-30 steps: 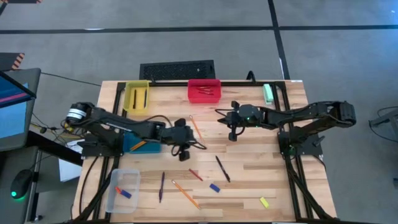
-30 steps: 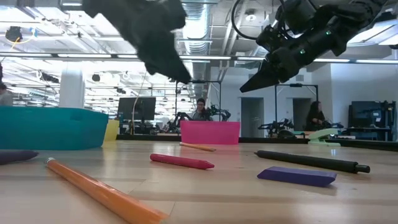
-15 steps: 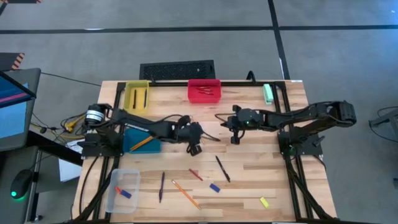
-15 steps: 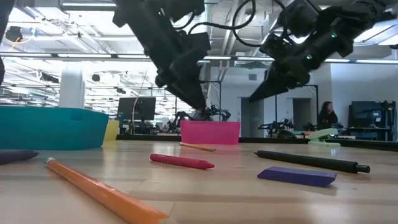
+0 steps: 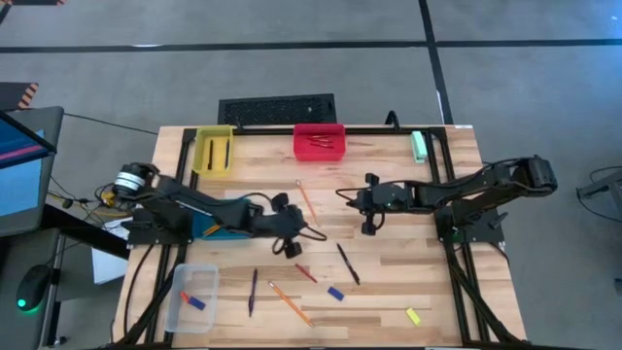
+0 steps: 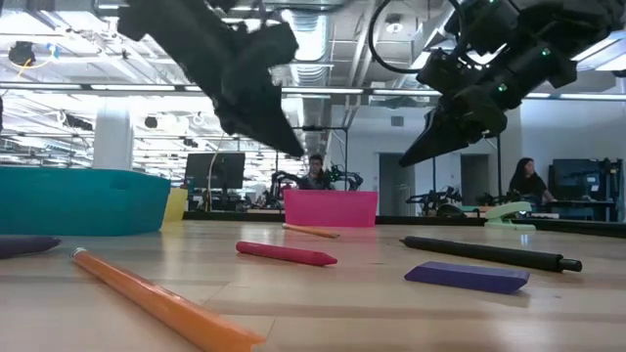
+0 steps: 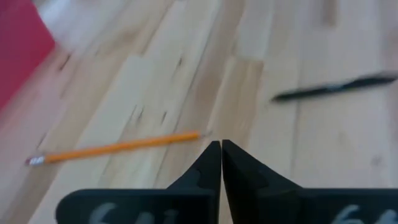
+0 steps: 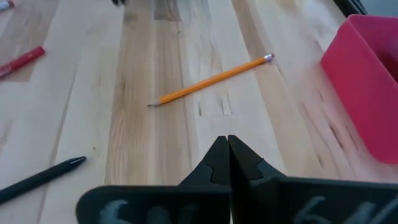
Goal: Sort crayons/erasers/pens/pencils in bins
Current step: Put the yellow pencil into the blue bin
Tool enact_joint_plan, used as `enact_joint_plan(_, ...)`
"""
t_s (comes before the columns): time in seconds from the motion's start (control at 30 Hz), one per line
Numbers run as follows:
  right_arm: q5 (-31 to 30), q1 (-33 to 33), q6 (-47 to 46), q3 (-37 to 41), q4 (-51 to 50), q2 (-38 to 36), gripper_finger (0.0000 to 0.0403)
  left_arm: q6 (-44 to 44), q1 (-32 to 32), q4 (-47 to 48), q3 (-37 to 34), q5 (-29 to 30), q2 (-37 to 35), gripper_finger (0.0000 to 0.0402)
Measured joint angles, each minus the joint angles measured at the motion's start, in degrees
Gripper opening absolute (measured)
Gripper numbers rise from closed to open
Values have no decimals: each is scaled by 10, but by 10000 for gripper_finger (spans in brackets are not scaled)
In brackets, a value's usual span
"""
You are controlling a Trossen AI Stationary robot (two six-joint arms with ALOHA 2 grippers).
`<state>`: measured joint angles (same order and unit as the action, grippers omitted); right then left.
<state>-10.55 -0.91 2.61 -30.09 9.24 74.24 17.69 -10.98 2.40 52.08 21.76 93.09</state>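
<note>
Both grippers hang shut and empty above the table's middle. My left gripper (image 5: pixel 291 250) (image 7: pixel 221 144) is just left of centre, with an orange pencil (image 7: pixel 118 148) (image 5: pixel 306 199) lying beyond its tips. My right gripper (image 5: pixel 369 229) (image 8: pixel 227 139) is right of centre, and the same pencil (image 8: pixel 211 79) lies ahead of it. Toward the near edge lie a black pen (image 5: pixel 347 262), a red crayon (image 5: pixel 305 273), a blue eraser (image 5: pixel 335 293), another pencil (image 5: pixel 290 302), a purple pen (image 5: pixel 253 292) and a yellow eraser (image 5: pixel 413 315).
A yellow bin (image 5: pixel 214 153) and a red bin (image 5: pixel 319 140) stand at the far edge. A teal bin (image 5: pixel 219 226) sits under my left arm. A clear bin (image 5: pixel 191 297) holding erasers is at the near left. A green object (image 5: pixel 419 146) lies at the far right.
My left gripper swung toward the table's right, then came back toward the near edge and sank a little. My right gripper has drifted toward the near edge. Nothing on the table has moved.
</note>
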Motion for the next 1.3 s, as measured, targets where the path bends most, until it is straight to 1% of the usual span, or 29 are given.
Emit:
enact_joint_plan(0.13, 0, -2, -2, 0, 21, 0, 5, -7, -1, -95, -66, -14, -60, 1)
enact_joint_plan(0.27, 0, -12, -4, 0, 52, 0, 5, -33, 5, -221, -141, -24, -114, 0)
enact_joint_plan(0.33, 0, -18, -20, -3, 55, 0, 3, -44, 8, -282, -183, -33, -139, 0)
enact_joint_plan(0.43, 0, -23, -51, -19, 56, 6, 3, -61, 15, -381, -232, -68, -164, 0)
enact_joint_plan(0.53, -1, -18, -83, -43, 53, 24, 5, -71, 27, -441, -269, -102, -190, 0)
enact_joint_plan(0.63, -33, -1, -109, -78, 44, 60, 5, -95, 43, -445, -289, -129, -221, 0)
enact_joint_plan(0.73, -67, 20, -151, -118, -13, 101, 5, -123, 64, -439, -302, -165, -251, 0)
enact_joint_plan(0.83, -84, 41, -201, -158, -62, 140, 6, -124, 90, -439, -311, -211, -283, 0)
enact_joint_plan(0.9, -86, 53, -229, -185, -84, 170, 7, -117, 100, -432, -320, -229, -309, 0)
enact_joint_plan(1.0, -90, 64, -272, -227, -134, 209, 13, -129, 104, -431, -331, -231, -338, 0)
enact_joint_plan(1.07, -90, 65, -295, -256, -156, 239, 23, -142, 104, -432, -340, -221, -352, 0)
enact_joint_plan(1.13, -92, 64, -311, -283, -188, 265, 40, -143, 105, -429, -356, -205, -369, 0)
enact_joint_plan(1.3, -92, 48, -332, -355, -212, 337, 92, -141, 106, -431, -376, -183, -385, 0)
